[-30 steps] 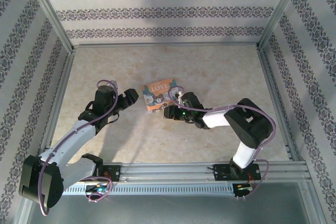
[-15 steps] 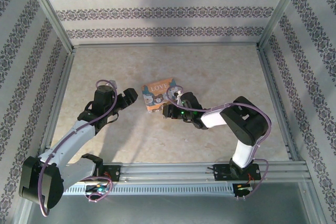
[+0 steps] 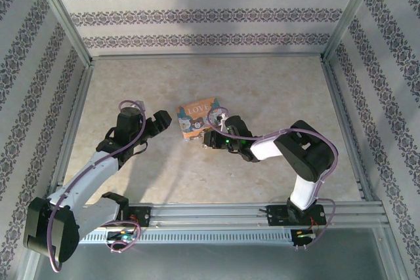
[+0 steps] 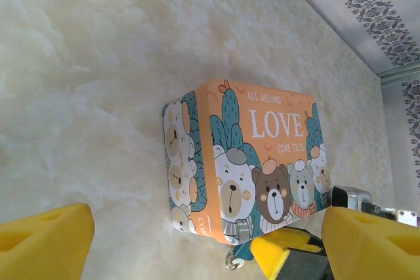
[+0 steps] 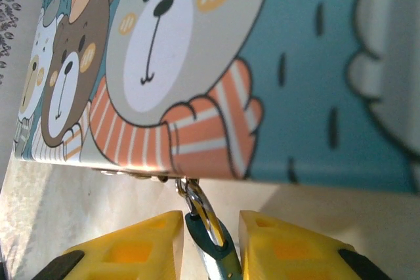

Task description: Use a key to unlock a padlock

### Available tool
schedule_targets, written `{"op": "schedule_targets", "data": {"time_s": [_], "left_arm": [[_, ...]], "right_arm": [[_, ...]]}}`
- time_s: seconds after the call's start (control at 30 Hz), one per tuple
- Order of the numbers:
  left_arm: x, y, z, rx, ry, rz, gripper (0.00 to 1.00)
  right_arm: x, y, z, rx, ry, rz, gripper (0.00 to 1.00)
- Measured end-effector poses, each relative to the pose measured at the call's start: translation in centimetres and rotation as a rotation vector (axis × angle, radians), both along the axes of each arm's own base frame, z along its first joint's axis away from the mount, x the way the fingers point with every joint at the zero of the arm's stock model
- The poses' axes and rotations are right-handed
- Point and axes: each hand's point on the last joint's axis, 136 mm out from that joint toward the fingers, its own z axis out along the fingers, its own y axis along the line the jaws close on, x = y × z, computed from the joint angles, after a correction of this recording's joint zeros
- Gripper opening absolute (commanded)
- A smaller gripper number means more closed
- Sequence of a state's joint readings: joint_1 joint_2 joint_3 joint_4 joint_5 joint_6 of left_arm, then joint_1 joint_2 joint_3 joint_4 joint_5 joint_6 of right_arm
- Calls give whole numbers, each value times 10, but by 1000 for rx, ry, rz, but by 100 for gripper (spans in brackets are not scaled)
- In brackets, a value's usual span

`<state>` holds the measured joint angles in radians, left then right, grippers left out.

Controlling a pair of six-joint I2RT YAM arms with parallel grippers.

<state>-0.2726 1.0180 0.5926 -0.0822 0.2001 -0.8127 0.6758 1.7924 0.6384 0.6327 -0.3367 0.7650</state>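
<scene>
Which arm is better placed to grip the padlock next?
Right. The right gripper flanks the teal padlock hanging from the LOVE tin; the left gripper stands open, short of the tin.

A pale marbled table (image 3: 275,96) carries the orange LOVE tin (image 3: 197,119), lying near its middle.

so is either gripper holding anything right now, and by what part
Left gripper open, empty. Right gripper brackets the padlock at its teal body, one finger on each side; a firm grip cannot be told.
</scene>
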Motion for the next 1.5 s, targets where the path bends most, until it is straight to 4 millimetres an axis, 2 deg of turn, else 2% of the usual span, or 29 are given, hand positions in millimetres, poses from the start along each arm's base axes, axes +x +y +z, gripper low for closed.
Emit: {"op": "schedule_targets", "data": {"time_s": [0.2, 0.53, 0.73, 0.93, 1.23, 1.5], "left_arm": [[0, 0, 0, 0, -1, 0, 90], [-1, 3, 1, 0, -6, 9, 90], [-4, 4, 2, 2, -6, 10, 90], [-9, 8, 2, 16, 2, 19, 90], [-14, 10, -5, 28, 24, 19, 90], [-15, 10, -8, 35, 29, 16, 91]], "right_arm": [[-1, 1, 0, -2, 2, 3, 28], [-3, -1, -2, -19, 10, -12, 13], [-5, -8, -2, -62, 25, -53, 11], [-6, -20, 0, -202, 61, -130, 9], [-8, -49, 2, -467, 135, -298, 4], [-8, -57, 1, -671, 157, -385, 3]]}}
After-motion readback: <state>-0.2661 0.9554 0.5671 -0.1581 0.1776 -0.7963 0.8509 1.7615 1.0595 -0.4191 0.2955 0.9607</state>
